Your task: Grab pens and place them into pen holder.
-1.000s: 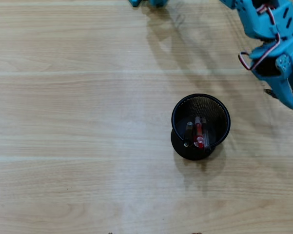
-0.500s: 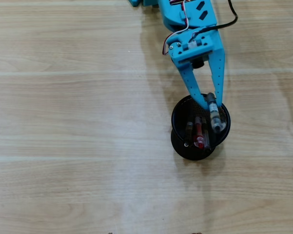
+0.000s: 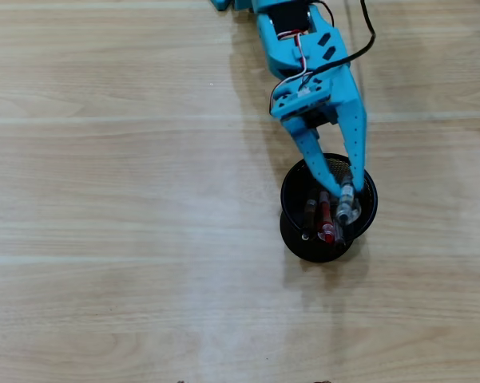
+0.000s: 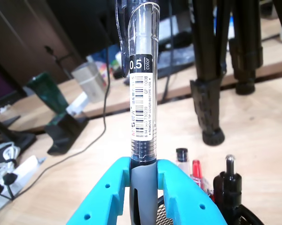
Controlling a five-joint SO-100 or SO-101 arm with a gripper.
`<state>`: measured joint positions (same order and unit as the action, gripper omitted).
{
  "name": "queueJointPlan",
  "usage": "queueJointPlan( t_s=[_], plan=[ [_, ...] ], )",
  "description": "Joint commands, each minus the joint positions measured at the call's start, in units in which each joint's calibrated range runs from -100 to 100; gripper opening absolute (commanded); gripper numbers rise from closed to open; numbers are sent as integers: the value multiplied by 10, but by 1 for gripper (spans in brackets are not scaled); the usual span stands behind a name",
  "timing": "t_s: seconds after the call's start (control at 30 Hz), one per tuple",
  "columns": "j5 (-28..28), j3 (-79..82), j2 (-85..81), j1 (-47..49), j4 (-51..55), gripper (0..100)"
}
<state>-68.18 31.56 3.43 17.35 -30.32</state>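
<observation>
My blue gripper (image 3: 343, 188) hangs over the black wire-mesh pen holder (image 3: 288, 194) and is shut on a grey and clear pen (image 3: 348, 204). In the wrist view the gripper (image 4: 143, 187) clamps the grey grip of this pen (image 4: 141, 93), which stands upright with its lower end hidden below the fingers. A red pen (image 3: 325, 217) and a black pen (image 3: 309, 215) stand inside the holder. In the wrist view the red pen (image 4: 196, 168) and two black-topped pens (image 4: 227, 180) stick up from the holder's rim (image 4: 248, 213).
The holder stands on a light wooden table (image 3: 104, 199). The wrist view shows black tripod legs (image 4: 211, 93) behind the holder, a dark stand (image 4: 61, 133) at left, a power strip (image 4: 14, 171) at the far left, and cables.
</observation>
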Motion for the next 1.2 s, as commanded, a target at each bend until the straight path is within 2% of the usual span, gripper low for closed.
queueJointPlan(
  t_s=[0.0, 0.73, 1.1, 1.17],
  plan=[
    [0, -9, 25, -7, -45, 2],
    [33, 37, 34, -28, -68, 7],
    [61, 42, -17, -28, -97, 10],
    [79, 43, -33, -28, -97, 11]
  ],
)
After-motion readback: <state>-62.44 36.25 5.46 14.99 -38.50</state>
